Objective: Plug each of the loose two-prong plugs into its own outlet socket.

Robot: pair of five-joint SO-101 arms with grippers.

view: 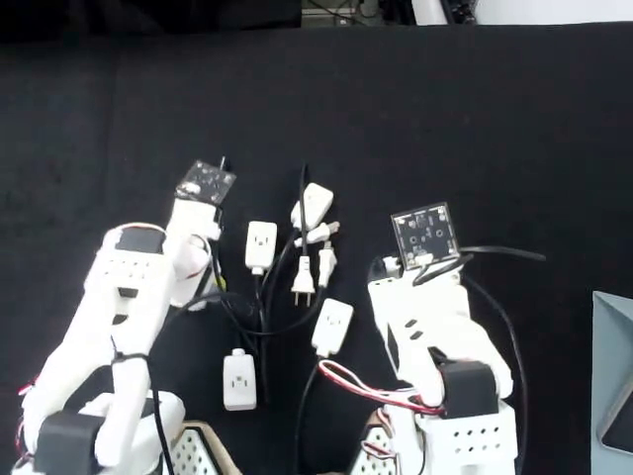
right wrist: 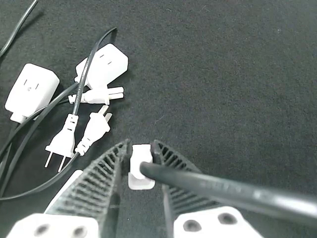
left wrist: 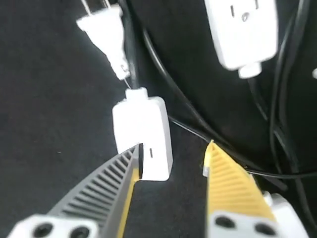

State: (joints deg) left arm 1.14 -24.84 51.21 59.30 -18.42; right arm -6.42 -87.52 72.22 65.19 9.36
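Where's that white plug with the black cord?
High view: the white two-prong plug on the black cord lies centrally on the black tabletop, left of a second white plug.

Black cloth tabletop (view: 475,119), four white plastic outlet sockets (view: 260,244) scattered mid-table between the two arms, three white two-prong plugs (view: 304,280) on black cords (view: 287,327) clustered among them, one socket (left wrist: 143,134) between the left gripper's (left wrist: 172,148) parted jaws, a fourth plug (right wrist: 138,179) pinched in the right gripper (right wrist: 141,145), grey box (view: 613,376) far right.
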